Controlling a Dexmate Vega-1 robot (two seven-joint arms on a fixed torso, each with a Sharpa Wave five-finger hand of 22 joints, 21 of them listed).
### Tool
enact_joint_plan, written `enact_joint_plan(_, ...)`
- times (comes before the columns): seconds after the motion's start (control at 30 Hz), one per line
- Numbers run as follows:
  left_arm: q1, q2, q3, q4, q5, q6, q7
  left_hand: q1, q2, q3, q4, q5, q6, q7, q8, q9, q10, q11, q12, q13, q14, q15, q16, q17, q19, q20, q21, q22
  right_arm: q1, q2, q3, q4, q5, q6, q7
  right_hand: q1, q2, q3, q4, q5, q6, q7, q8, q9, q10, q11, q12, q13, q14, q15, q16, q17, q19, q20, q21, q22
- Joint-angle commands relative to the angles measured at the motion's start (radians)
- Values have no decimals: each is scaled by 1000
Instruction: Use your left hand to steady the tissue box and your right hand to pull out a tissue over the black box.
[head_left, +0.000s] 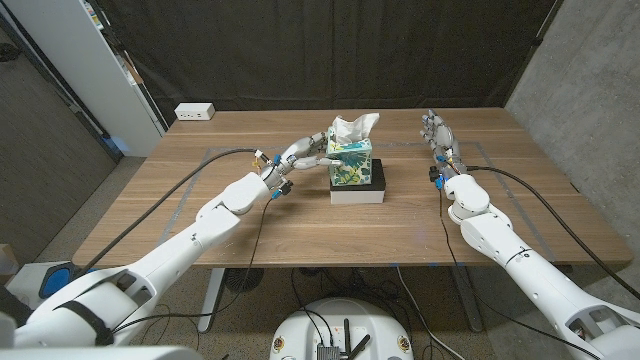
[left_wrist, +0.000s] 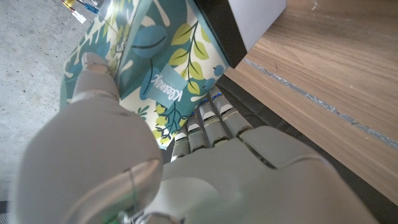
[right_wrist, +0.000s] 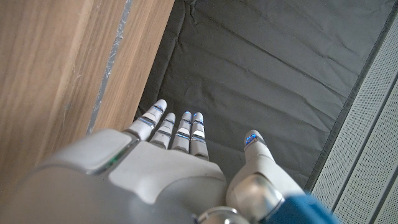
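Note:
A leaf-patterned tissue box (head_left: 351, 160) stands on a black box (head_left: 358, 186) with a white base at the table's middle. A white tissue (head_left: 352, 128) sticks up from its top. My left hand (head_left: 300, 155) grips the tissue box from its left side. In the left wrist view the thumb of my left hand (left_wrist: 124, 162) lies on one face of the tissue box (left_wrist: 155, 68) and the fingers (left_wrist: 205, 118) on another, next to the black box (left_wrist: 221, 31). My right hand (head_left: 438, 133) is open to the right of the boxes, apart from them, fingers straight and pointing to the far edge; my right hand (right_wrist: 168, 162) holds nothing.
The wooden table (head_left: 300, 230) has tape lines on it. A white power strip (head_left: 194, 112) lies at the far left corner. A dark curtain (right_wrist: 261, 62) hangs behind the table. Cables run along both arms.

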Motion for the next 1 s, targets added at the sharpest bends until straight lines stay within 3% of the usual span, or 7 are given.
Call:
enact_joint_plan(0.03,12,0,-7,-17,-15,19,12,12,6,8,-2,-8,20,0,10,5,20,1,0,5,14,-86,-2,2,25,0,2,3,-1,1,-1,-2,-1,0,-4,0,6,0,-5,4,7,0,-1,3,11,2,-4,1,14,-3,-3,1,2,3,-3,4)
enact_joint_plan(0.4,13,1,-10,-25,-31,8,-1,27,22,23,-2,-13,27,8,18,10,41,6,-13,10,53,-103,2,6,142,-9,28,-1,-5,-1,1,-6,0,1,-5,-1,7,-1,-6,4,6,-3,-1,3,11,0,-4,1,14,0,-3,1,3,3,-3,4)
enact_joint_plan(1.0,50,49,-38,-153,-15,83,32,31,24,30,-2,-15,47,16,29,12,67,6,-14,13,81,-108,5,8,152,-26,18,-2,-22,-7,13,-12,8,15,-3,-4,10,-3,-8,4,7,-1,-1,3,11,0,-5,1,14,5,-3,3,1,5,-3,4)
